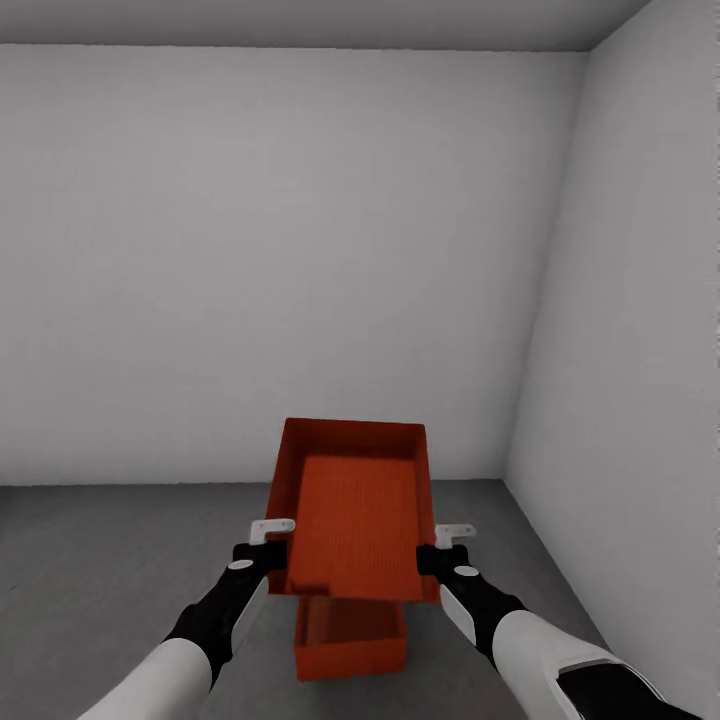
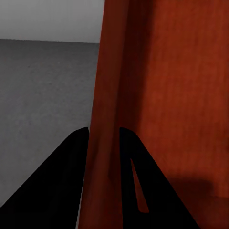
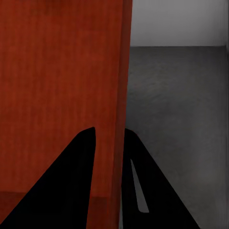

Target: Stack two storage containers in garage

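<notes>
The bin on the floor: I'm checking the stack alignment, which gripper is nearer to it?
Roughly equal. The left gripper and right gripper clamp opposite walls of the held bin, above the floor bin.

White forearms, black wrists (pale grey brackets)

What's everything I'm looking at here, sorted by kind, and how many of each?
Orange-red storage containers: 2 (held container, container on the floor)
Grippers: 2 (left gripper, right gripper), each clamped on a side wall of the held container
Total: 4
</notes>
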You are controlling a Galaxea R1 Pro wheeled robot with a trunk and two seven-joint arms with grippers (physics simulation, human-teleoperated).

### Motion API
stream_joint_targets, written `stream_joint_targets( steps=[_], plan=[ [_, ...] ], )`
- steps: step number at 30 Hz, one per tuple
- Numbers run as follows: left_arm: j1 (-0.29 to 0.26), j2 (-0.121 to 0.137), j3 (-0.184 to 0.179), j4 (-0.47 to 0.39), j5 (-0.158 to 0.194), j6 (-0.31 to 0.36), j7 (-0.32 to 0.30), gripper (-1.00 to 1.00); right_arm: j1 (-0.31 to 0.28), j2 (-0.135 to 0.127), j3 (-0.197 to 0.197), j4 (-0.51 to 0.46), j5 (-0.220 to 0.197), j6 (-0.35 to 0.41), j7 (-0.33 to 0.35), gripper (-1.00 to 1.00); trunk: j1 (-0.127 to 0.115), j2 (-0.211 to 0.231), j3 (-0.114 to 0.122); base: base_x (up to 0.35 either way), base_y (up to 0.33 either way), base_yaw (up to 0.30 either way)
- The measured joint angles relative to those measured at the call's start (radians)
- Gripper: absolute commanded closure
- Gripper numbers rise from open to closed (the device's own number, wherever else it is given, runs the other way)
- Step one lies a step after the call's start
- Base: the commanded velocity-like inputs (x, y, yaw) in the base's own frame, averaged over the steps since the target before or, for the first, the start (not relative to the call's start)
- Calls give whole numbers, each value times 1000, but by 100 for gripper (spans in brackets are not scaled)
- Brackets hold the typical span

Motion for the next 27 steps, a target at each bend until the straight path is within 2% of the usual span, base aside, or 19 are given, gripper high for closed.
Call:
stream_joint_targets(
  steps=[27],
  plan=[
    [0, 0, -1, -2, 0, 0, 0, 100, 0, 0, 0, 0, 0, -1, 0, 100, 0, -1, 0, 3, 1, -5]
  ],
)
